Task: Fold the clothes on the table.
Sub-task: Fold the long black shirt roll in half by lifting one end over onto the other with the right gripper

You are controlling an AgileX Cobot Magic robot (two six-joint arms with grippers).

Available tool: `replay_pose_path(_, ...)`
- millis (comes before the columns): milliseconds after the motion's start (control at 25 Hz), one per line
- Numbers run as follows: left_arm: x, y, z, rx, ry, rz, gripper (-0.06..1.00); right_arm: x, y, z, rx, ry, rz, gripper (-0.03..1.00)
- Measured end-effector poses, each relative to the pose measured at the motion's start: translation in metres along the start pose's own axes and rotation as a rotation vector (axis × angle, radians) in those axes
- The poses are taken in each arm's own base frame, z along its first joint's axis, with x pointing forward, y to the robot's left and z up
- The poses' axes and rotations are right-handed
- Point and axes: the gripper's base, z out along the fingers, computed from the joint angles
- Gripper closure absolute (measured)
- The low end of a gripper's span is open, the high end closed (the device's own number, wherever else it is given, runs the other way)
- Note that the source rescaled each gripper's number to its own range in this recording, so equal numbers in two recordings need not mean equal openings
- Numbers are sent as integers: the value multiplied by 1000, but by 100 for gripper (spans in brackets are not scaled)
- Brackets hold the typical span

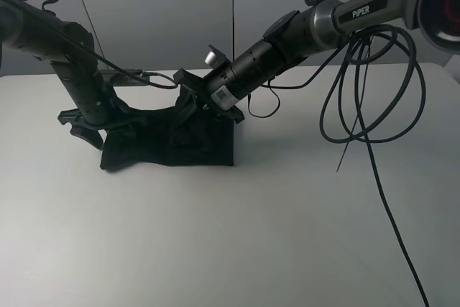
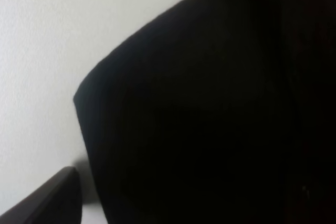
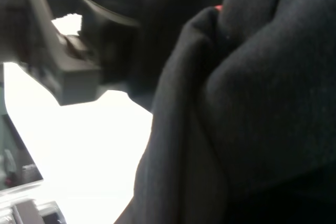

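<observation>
The clothes (image 1: 172, 141), a black T-shirt, lie bunched in a rough rectangle on the white table (image 1: 251, 235), left of the middle. My right gripper (image 1: 189, 103) reaches across from the upper right and is shut on a raised fold at the shirt's far edge. That dark cloth (image 3: 252, 103) fills the right wrist view, with one small red dot showing. My left gripper (image 1: 80, 127) stands open at the shirt's left edge, low over the table. In the left wrist view, black cloth (image 2: 210, 119) covers most of the frame, and one finger (image 2: 47, 200) shows in the corner.
Black cables (image 1: 366, 98) loop down from the right arm and trail over the table's right side to the front edge. Grey wall panels (image 1: 158, 5) stand behind the table's far edge. A dark blurred mechanical part (image 3: 73, 72) lies beyond the cloth in the right wrist view.
</observation>
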Motion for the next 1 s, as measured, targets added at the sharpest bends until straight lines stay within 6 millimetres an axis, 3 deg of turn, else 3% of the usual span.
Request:
replay_pose_path(120,0,0,0,2,0,1,-5,0,4,8,-26,-21,10,85)
replay_pose_path(520,0,0,0,4,1,10,-5,-3,-8,22,-12,-75,44,85)
replay_pose_path(800,-3,-2,-3,4,24,21,-5,-1,-11,34,22,-85,-28,85)
replay_pose_path(1000,-20,-5,-21,5,32,45,-5,-2,-12,35,30,-92,-35,85)
